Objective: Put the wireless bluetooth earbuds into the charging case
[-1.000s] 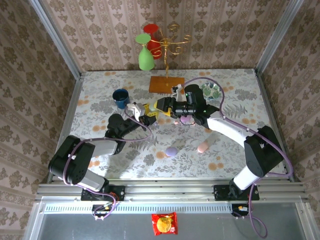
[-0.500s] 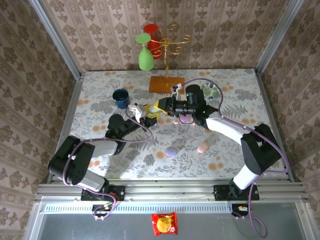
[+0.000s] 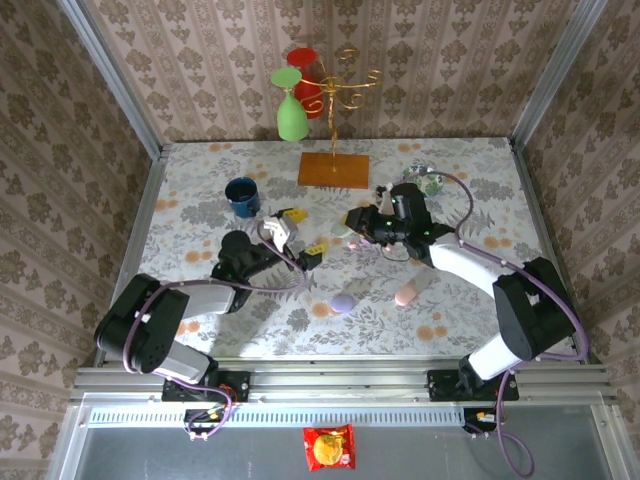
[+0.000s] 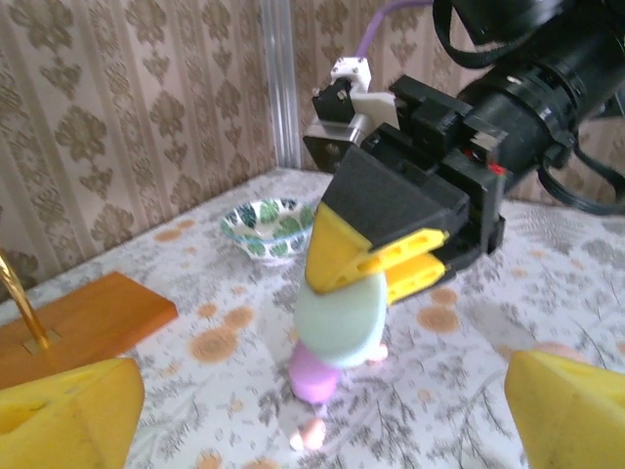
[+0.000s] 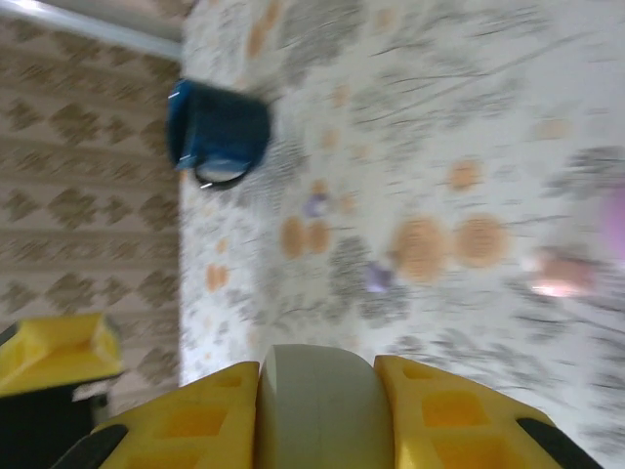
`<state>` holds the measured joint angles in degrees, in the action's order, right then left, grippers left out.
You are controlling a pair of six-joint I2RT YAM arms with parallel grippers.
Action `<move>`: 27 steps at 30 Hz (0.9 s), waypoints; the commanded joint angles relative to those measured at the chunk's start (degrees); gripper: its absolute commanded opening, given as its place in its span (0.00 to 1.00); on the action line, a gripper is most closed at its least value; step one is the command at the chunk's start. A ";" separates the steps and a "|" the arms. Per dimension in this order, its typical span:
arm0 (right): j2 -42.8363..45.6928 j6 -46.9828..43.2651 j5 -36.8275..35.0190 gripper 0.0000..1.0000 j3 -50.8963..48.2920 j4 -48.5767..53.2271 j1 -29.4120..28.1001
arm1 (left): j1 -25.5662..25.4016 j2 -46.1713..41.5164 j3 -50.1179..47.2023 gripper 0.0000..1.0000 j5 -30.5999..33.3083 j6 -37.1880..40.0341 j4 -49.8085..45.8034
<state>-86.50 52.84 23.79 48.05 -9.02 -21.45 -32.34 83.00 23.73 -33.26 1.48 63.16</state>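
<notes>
The mint case [image 4: 342, 318] is looking smooth and matt, the yellow fingers [image 4: 366, 252] hard matt plastic, the orange base [image 4: 83, 327] smooth wood.

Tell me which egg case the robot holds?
The pale green case, pinched by the right gripper; the purple case and pink case lie on the table.

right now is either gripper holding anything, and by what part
The right gripper is shut on a pale green egg-shaped case, pinched across its upper end, the rest hanging free below. The left gripper is open and holds nothing.
</notes>
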 commanded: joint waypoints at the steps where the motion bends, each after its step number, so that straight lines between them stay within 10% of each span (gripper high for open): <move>1: 2.09 -2.87 -5.58 0.23 -4.61 3.47 2.60 | -2.92 -2.03 -1.45 1.00 2.12 5.17 -6.98; 14: 2.59 -3.53 -7.18 0.23 -17.35 0.52 10.76 | -17.45 6.04 -4.26 1.00 5.14 15.42 -10.82; 27: -1.66 -4.87 -6.48 0.41 -16.07 -1.60 12.58 | -19.47 11.37 -0.63 0.92 8.19 22.66 -22.70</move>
<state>-86.67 49.30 18.59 31.55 -11.81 -9.28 -51.37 95.15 21.21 -26.87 19.62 47.20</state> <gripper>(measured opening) 0.382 0.924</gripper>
